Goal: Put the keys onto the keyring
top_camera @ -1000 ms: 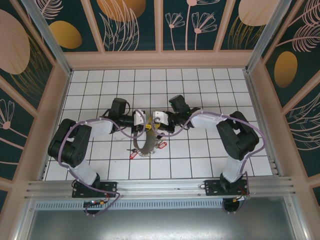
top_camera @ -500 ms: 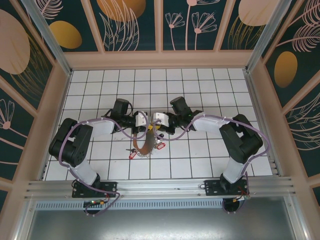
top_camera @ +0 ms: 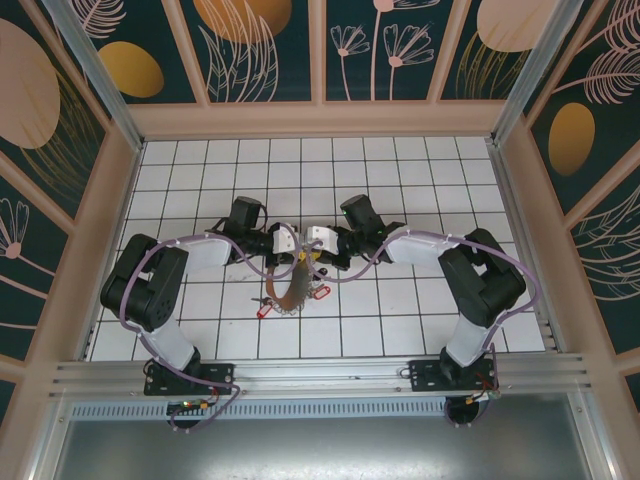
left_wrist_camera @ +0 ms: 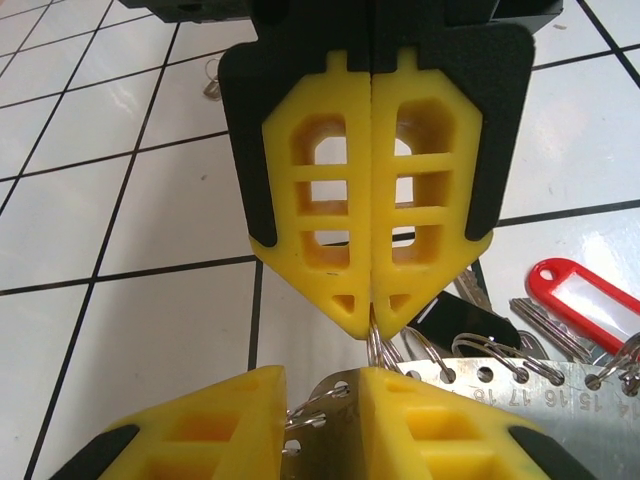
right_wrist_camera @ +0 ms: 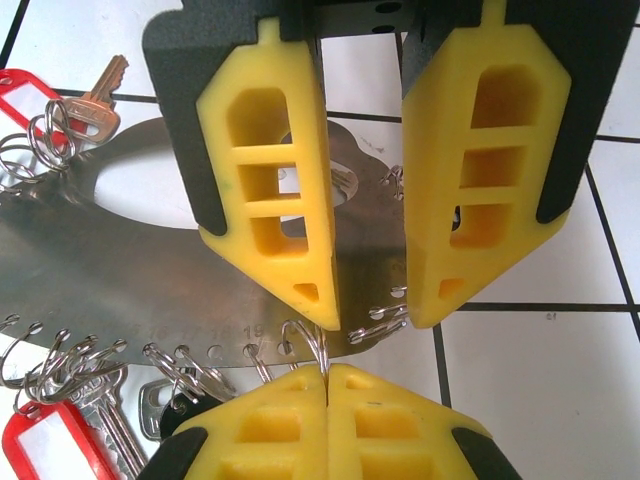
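Note:
The keyring (top_camera: 290, 288) is a flat metal hoop with numbered holes, fringed with wire rings, silvery keys and red tags; it hangs tilted between the two arms at the table's middle. My left gripper (left_wrist_camera: 322, 420) is part open around the keyring's (left_wrist_camera: 540, 385) end, and the plate edge sits between its fingers. My right gripper (right_wrist_camera: 328, 385) faces it tip to tip, shut on a small wire split ring (right_wrist_camera: 318, 345) that is threaded through a hole in the keyring's (right_wrist_camera: 150, 270) rim. From above, the left gripper (top_camera: 293, 252) and right gripper (top_camera: 308, 252) almost touch. The keys are visible.
A red tag (left_wrist_camera: 590, 300) and silvery keys hang from the hoop's lower rim. Another red tag (top_camera: 265, 310) lies on the white tiled floor (top_camera: 400, 320) by the hoop's bottom. A bronze key (right_wrist_camera: 88, 100) hangs on a ring at the hoop's far side. Dark walls enclose the table.
Both wrists have barely moved over the hoop's top end. The hoop has stayed held and shifted only slightly.

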